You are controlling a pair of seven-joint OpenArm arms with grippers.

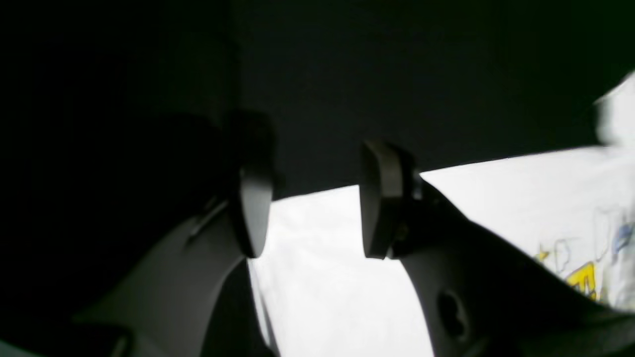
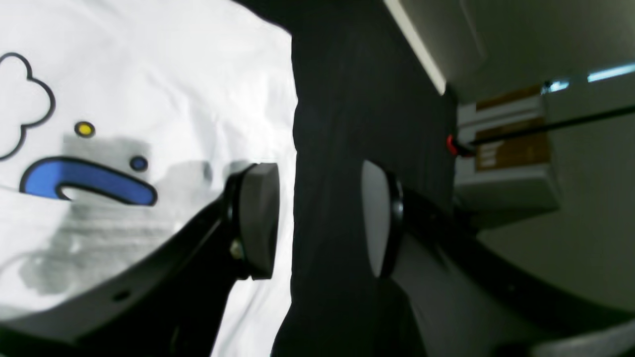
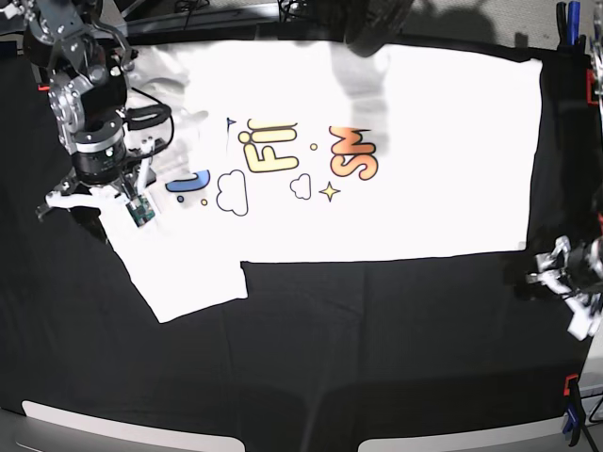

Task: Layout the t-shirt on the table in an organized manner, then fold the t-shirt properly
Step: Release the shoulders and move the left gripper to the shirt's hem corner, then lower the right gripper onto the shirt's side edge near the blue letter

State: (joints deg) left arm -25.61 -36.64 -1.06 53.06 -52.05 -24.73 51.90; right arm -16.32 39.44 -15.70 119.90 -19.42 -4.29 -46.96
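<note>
The white t-shirt [image 3: 424, 207] lies partly folded, its far side over part of the print, across the far half of the black-clothed table [image 3: 377, 358]. One sleeve reaches toward the near left. My right gripper [image 3: 94, 196] hovers at that sleeve's left edge. In its wrist view the right gripper [image 2: 317, 218] is open, with one pad [image 2: 258, 218] over the white t-shirt [image 2: 149, 74] and black cloth between the jaws. My left gripper [image 3: 540, 271] sits at the shirt's near right corner. In its wrist view the left gripper [image 1: 317, 208] is open and empty above the t-shirt's edge [image 1: 322, 277].
An orange clamp [image 3: 592, 87] and blue clamps [image 3: 571, 19] grip the table's right edge, and another clamp [image 3: 571, 405] sits at the near right corner. A red-tipped clamp [image 2: 451, 145] and shelving [image 2: 511, 163] lie beyond the edge in the right wrist view.
</note>
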